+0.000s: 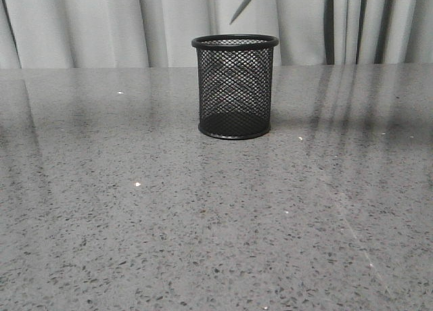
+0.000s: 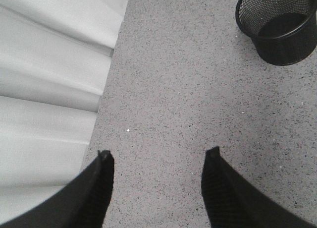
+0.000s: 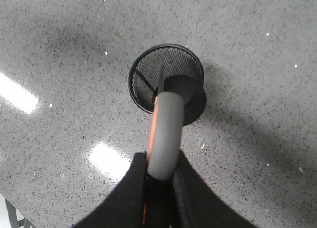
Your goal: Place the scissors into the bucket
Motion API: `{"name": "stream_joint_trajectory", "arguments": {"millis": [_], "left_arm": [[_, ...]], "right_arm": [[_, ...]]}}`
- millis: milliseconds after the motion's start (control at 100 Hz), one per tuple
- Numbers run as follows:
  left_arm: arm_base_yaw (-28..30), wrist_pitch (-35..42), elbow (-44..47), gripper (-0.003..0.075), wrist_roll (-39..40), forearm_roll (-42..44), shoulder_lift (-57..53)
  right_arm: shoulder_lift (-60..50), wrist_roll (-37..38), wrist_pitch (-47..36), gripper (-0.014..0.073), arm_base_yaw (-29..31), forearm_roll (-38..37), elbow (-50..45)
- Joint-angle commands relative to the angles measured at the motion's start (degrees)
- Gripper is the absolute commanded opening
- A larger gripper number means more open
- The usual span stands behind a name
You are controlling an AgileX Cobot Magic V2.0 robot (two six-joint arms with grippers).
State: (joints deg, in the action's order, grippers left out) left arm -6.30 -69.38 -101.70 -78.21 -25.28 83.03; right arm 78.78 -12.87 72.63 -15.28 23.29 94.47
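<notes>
2 pincers show only in their own wrist views, neither appears in the front view. Right pincer (image 3: pixel 159 181) is clamped on the scissors (image 3: pixel 163 134), black fingers (image 3: pixel 190 198) pressed against both sides of a grey handle loop with an orange lining showing along its inner edge. Scissors hang blade-down, thin metal tip pointing into the open mouth of the bucket (image 3: pixel 143 79), directly above it; whether the tip has crossed the rim cannot be told from this angle. Left pincer (image 2: pixel 158 158) is wide open, 2 dark fingertips (image 2: pixel 105 161) well apart, nothing between them, hovering over bare grey speckled worktop (image 2: pixel 188 99) near the worktop's edge where pale pleated curtain (image 2: pixel 49 64) hangs. Bucket (image 2: pixel 280 25) sits well apart from that pincer, black mesh wall and solid rim visible, interior looks empty. Front view: speckled worktop (image 1: pixel 135 223) fills the near part, bucket (image 1: pixel 235 86) stands upright further back at roughly the middle, solid black base on the surface. Above its rim a slim grey blade tip (image 1: pixel 245 5) slants down from the top edge, clear of the rim, not touching. White curtain (image 1: pixel 81 27) closes the back.
</notes>
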Motion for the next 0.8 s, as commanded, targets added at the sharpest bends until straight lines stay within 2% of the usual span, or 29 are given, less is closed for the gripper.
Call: {"name": "stream_joint_trajectory", "arguments": {"millis": [0,790], "left_arm": [[0.1,3.0,-1.9,0.0377,0.8,-2.9,-2.2],[0.1,4.2,-1.9,0.0377,0.8,-3.3,-1.5]], "right_arm": [[-0.8,0.0,1.6,-0.0073,0.0,0.1,0.9],[6.0,-3.1,0.1,-0.0073,0.0,1.4,1.2]]}}
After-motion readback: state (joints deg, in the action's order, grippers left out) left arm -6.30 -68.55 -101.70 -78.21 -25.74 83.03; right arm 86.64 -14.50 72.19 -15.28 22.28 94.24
